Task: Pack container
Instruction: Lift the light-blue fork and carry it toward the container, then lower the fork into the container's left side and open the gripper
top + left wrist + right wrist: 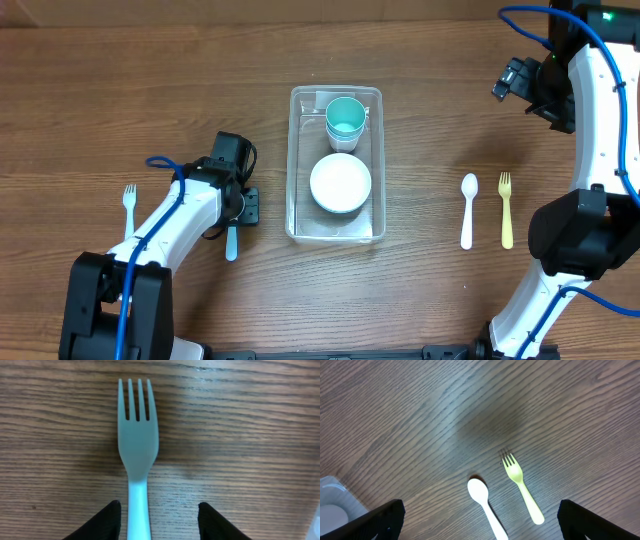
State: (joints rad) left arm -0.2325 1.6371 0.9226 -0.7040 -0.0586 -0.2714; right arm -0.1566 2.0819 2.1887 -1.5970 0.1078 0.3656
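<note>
Left wrist: fingers (111, 521) astride fork (137, 445) handle

Robot lab test station. Evidence: wood-grain bench (430, 100), two white-black arms (175, 210), blue cabling (165, 163). Plastic cutlery staged: pale fork (137, 440) ahead of left end effector (159, 507); white spoon (481, 492), yellow fork (520, 482) ahead of right end effector (480, 512).

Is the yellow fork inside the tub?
No, the yellow fork lies on the table, beside the white spoon, outside the tub.
</note>
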